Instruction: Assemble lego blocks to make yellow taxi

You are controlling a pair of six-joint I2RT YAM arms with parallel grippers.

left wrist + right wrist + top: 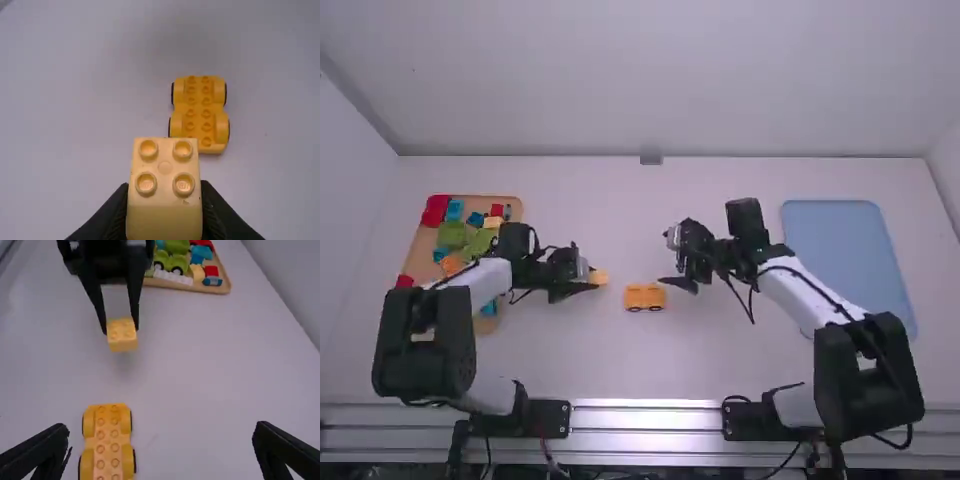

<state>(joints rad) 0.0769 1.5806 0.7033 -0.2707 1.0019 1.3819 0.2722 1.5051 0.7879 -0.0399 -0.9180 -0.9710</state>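
Left gripper (586, 284): fingers closed on the sides of a pale yellow block (165, 190), studs up, held near the yellow wheeled base (645, 297), which sits on the white surface (700, 350) between the two grippers. Right gripper (682, 283): fingers spread wide, nothing between the tips, on the base's other side. Tray of mixed blocks (507, 204) beyond the left arm.

Yellow wheeled base (644, 297) — upright on dark-edged wheels, studs up in two rows, long side across the high view, on white table (570, 350) between the arms. Pale yellow block (600, 277) — four studs up plus smooth studless part, held in left gripper (590, 282), raised, near base, not attached.
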